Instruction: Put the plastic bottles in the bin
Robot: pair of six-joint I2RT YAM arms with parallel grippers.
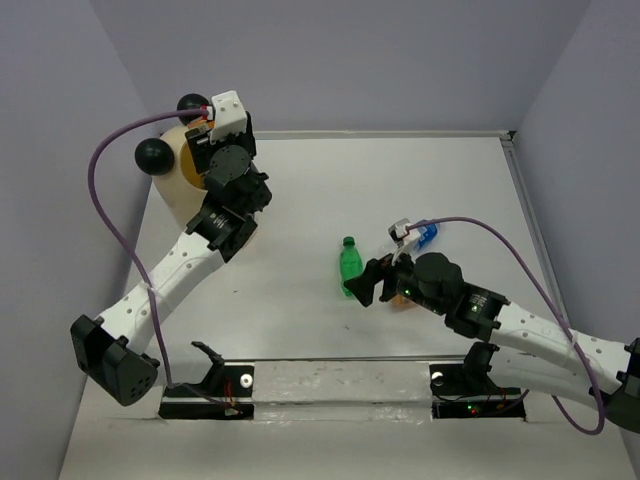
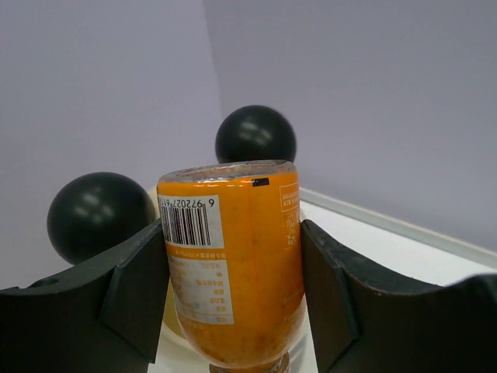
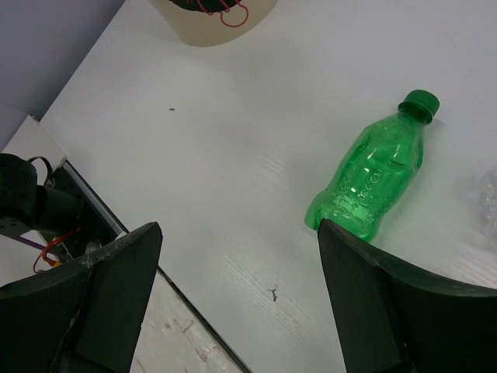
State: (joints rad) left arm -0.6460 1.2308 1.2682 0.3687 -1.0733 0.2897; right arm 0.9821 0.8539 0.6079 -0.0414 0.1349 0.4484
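The left gripper (image 2: 231,287) is clamped on an orange bottle (image 2: 248,233), one black finger pressed flat against each side of its label. The bottle's neck points down out of the wrist view. Two black balls on the bin's rim sit just behind it, one at 12 o'clock (image 2: 255,134) and one at 9 o'clock (image 2: 97,216). From overhead, this gripper hangs above the cream bin (image 1: 180,185), which stands at 10 o'clock on the table (image 1: 300,200).

The right gripper (image 3: 237,233) is spread wide and holds nothing. A green bottle (image 3: 373,175) lies on its side at 2 o'clock from it, with the cap pointing to 1 o'clock and the base just beside the right-hand finger. A clear bottle with a blue label (image 1: 425,235) lies at 2 o'clock from the green one.

Risks, as a judgement: it is hard to tell whether the orange bottle is centred over the bin's mouth. If it is let go off-centre, it could strike the rim or a ball and bounce onto the table, or nudge the tall bin. The green bottle is round and lying loose, so a finger touching one side first could roll it away.
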